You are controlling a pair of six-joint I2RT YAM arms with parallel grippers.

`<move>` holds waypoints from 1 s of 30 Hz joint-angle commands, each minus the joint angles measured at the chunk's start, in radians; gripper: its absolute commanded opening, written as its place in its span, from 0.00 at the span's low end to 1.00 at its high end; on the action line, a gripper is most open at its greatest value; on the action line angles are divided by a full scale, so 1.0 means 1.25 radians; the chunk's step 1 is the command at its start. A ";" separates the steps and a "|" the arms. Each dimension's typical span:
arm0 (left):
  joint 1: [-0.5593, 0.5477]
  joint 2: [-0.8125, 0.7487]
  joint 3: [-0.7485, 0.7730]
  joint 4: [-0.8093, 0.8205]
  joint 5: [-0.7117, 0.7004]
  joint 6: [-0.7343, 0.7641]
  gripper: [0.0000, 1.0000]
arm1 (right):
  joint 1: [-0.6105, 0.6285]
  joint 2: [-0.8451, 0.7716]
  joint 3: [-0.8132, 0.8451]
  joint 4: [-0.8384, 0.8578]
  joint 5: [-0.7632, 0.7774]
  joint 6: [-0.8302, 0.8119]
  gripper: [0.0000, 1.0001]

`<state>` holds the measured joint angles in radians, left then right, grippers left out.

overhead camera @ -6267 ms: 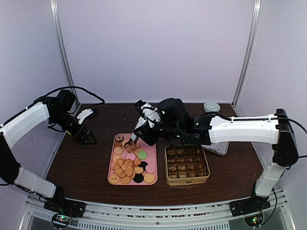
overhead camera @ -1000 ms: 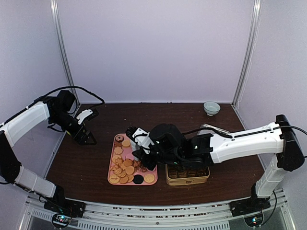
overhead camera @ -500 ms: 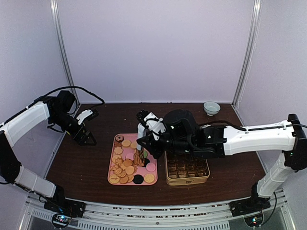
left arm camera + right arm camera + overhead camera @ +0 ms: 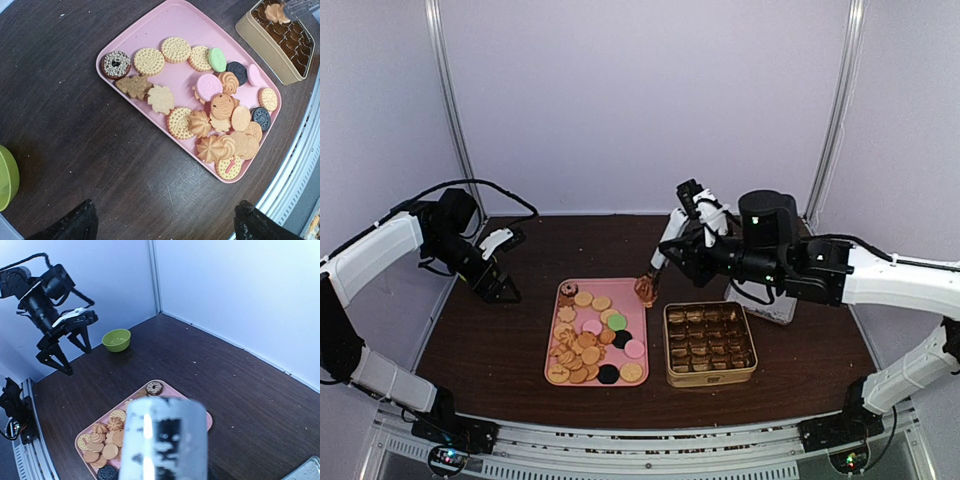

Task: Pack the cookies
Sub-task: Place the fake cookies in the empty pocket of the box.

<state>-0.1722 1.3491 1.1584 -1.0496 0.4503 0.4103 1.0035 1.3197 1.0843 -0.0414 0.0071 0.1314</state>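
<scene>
Transfer step: one cookie riding in the tongs from tray to tin.

On the dark counter [image 4: 500, 340], the right arm [image 4: 880, 275] reaches in, its pincer [image 4: 688, 228] closed down on metal tongs [image 4: 660, 262]. The left pincer [image 4: 502, 290] hangs wide open and empty, well off to the left. The cookies [image 4: 585, 345] lie heaped on the pink tray [image 4: 175, 25], with the gold compartment tin [image 4: 710, 380] just beside it. One tan cookie [image 4: 646, 289] is pinched in the tong tips, above the tray's far right corner. The next move, I'd say, is to carry it over a free compartment, lower it and ease the tongs apart. How full the tin is, I cannot tell.
</scene>
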 commanded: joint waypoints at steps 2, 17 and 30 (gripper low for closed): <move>0.005 -0.011 0.024 -0.008 0.018 0.004 0.98 | -0.074 -0.063 -0.066 -0.014 -0.072 0.011 0.00; 0.005 -0.007 0.029 -0.008 0.020 0.003 0.98 | -0.174 -0.047 -0.090 -0.027 -0.183 0.008 0.00; 0.005 0.002 0.036 -0.008 0.021 -0.002 0.98 | -0.188 -0.032 -0.099 -0.049 -0.185 -0.032 0.00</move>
<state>-0.1719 1.3491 1.1709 -1.0554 0.4545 0.4103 0.7761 1.2743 0.9630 -0.1165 -0.2260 0.1234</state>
